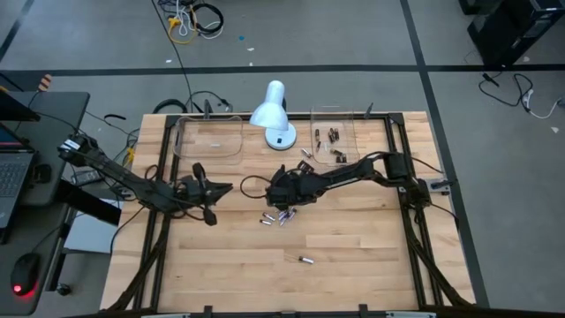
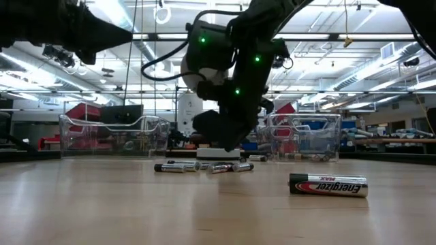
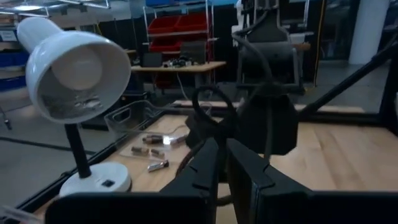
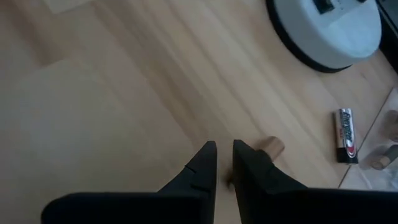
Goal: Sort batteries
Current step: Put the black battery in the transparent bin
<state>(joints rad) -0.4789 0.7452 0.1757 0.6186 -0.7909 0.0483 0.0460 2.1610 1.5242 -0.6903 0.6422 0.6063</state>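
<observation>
The right gripper (image 4: pixel 224 163) hangs low over the pale wooden bench (image 1: pixel 353 238) at its middle, just in front of the white desk lamp (image 1: pixel 272 113). Its two dark fingers (image 4: pixel 202 163) stand nearly together with only a thin slit between them; a small tan cylinder (image 4: pixel 271 147) lies just beside one fingertip, and whether anything is pinched I cannot tell. Close by lies a black battery with a silver and red label (image 4: pixel 346 134), its lettering too small to read.

The left gripper (image 1: pixel 210 190) waits above the bench left of centre, fingers (image 3: pixel 208 163) drawn close with a narrow gap and nothing between them.

A cluster of small silvery-grey batteries (image 1: pixel 278 215) lies on the bench just near of the right gripper. One black battery (image 2: pixel 328 185) lies alone nearer the front edge, marked "Energizer MAX". More dark batteries (image 1: pixel 334 135) sit inside the clear plastic tray on the far right (image 1: pixel 351 119); a second clear tray (image 1: pixel 208 140) stands far left.
</observation>
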